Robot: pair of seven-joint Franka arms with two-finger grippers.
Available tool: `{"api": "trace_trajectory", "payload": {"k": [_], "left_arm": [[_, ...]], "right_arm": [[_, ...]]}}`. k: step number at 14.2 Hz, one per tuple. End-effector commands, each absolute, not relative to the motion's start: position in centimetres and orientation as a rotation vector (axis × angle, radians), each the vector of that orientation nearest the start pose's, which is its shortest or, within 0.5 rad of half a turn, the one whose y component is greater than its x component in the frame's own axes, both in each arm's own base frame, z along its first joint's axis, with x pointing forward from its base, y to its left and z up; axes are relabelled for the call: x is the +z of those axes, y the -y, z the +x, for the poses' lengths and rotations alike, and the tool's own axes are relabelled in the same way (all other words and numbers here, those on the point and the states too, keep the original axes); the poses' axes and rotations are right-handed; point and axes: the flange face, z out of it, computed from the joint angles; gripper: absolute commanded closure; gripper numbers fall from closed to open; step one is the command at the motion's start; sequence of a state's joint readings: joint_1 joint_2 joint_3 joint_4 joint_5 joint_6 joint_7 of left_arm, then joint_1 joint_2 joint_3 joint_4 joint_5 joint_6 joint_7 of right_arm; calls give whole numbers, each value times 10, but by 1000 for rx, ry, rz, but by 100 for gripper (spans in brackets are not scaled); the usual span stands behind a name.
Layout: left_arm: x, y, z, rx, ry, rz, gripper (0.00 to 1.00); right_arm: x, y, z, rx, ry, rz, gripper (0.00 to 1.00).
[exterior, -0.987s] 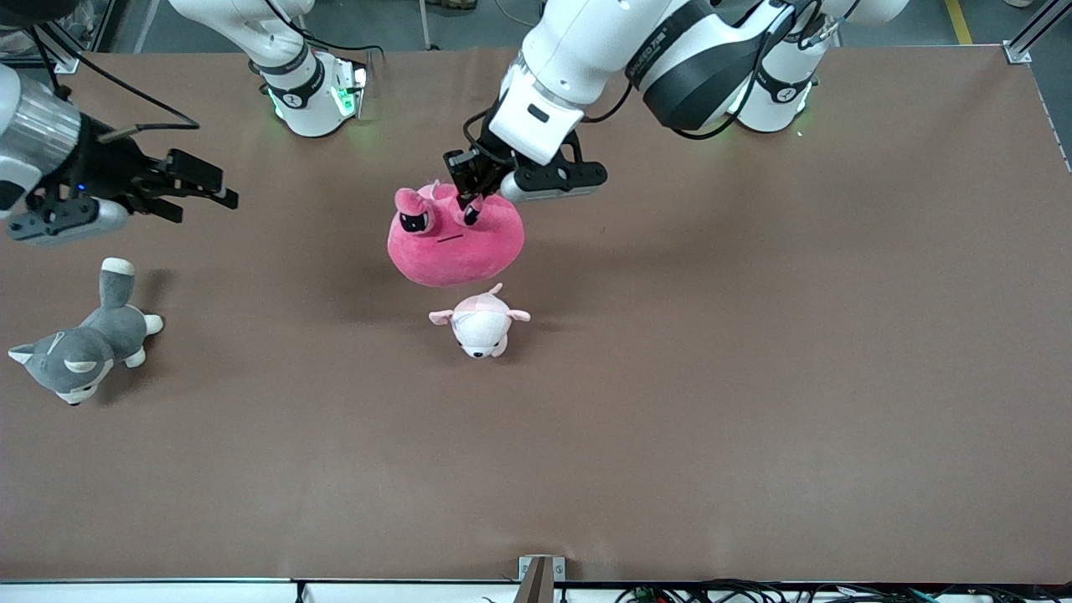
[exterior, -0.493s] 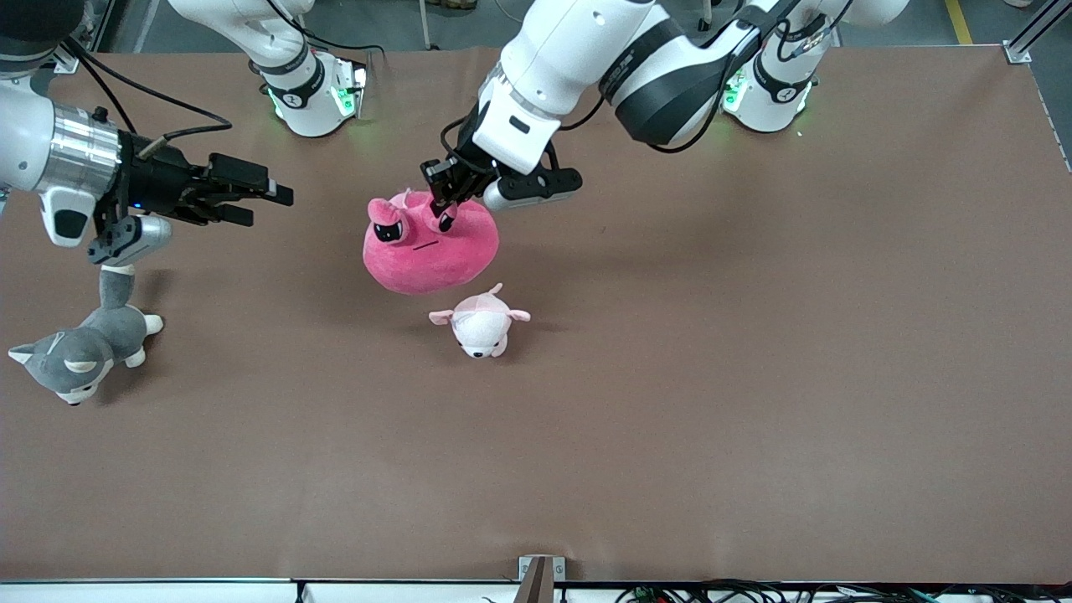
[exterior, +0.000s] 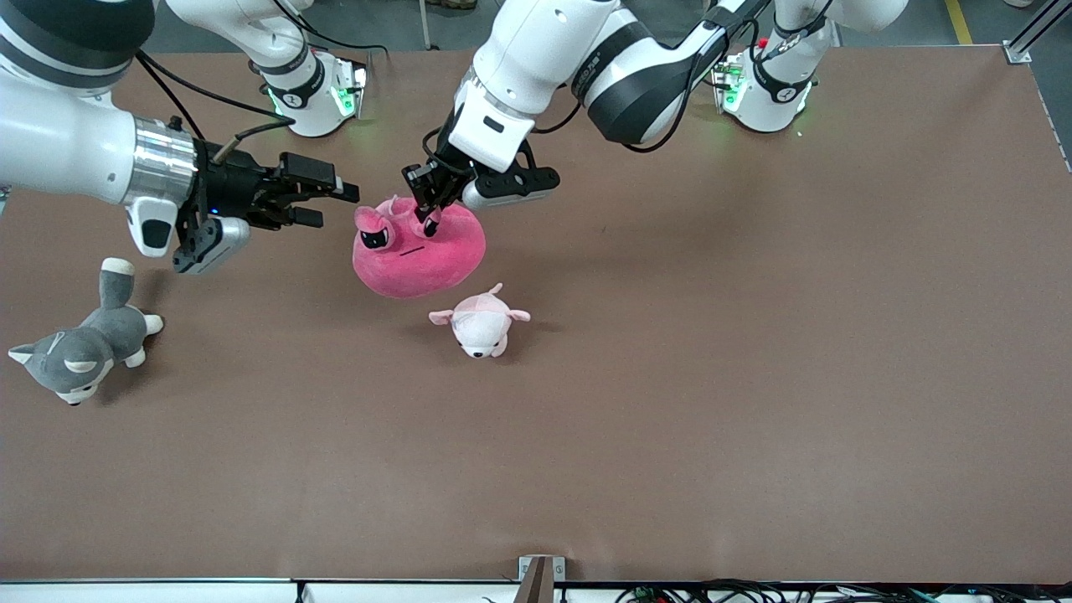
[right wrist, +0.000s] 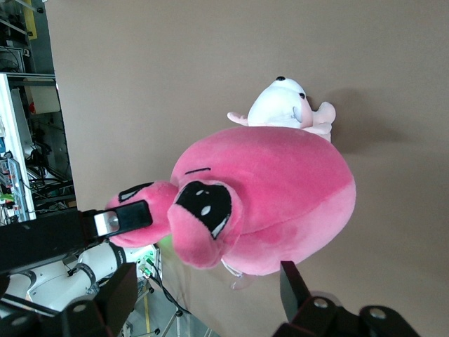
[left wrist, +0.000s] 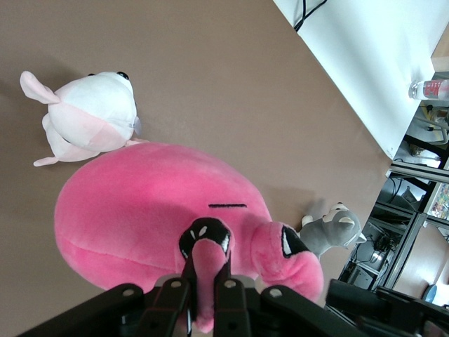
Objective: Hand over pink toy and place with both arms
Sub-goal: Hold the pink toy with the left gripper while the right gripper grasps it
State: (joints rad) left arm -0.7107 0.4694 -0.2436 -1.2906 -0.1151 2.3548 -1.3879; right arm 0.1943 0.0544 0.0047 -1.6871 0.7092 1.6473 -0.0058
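The pink toy (exterior: 419,249), a round hot-pink plush with dark eyes and a line mouth, hangs in the air over the table's middle. My left gripper (exterior: 427,208) is shut on a fold of plush by one of its eyes, seen pinched between the fingers in the left wrist view (left wrist: 207,281). My right gripper (exterior: 339,201) is open and empty, level with the toy and just beside it toward the right arm's end. In the right wrist view the toy (right wrist: 280,196) fills the middle, ahead of the spread fingers (right wrist: 293,288).
A small pale pink-and-white plush (exterior: 480,322) lies on the table nearer the front camera than the toy. A grey husky plush (exterior: 79,347) lies toward the right arm's end. The brown table (exterior: 754,335) stretches toward the left arm's end.
My left gripper has carried the pink toy toward the right arm's end. My right gripper has moved in toward the toy, staying open.
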Motion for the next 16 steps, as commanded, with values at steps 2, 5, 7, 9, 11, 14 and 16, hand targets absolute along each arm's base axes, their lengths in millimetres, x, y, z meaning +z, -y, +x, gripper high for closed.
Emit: {"api": "trace_trajectory", "payload": {"k": [2,5,7,9,11,14,16], "left_arm": [[565,582,462,68,-686,2380,100],[565,583,461,63,-688,2379,100],[566,583,459,62,-685,2378,100],[567,583,459,62,-684,2376,100],[564,584,460,58,-687,2379,100],[565,585,458,52,-694,2375,100],[565,587,455,52,-688,2378,100]], "right_arm": [[564,-190,555,183,149,-2427,17],[562,-206,553,187,172,-2428,16],[557,-207,555,193,169,-2429,16],[554,-207,556,196,169,-2431,16],[549,-205,559,203,163,-2434,16],[546,-206,562,188,159,-2440,21],[546,-206,562,181,163,-2456,27]]}}
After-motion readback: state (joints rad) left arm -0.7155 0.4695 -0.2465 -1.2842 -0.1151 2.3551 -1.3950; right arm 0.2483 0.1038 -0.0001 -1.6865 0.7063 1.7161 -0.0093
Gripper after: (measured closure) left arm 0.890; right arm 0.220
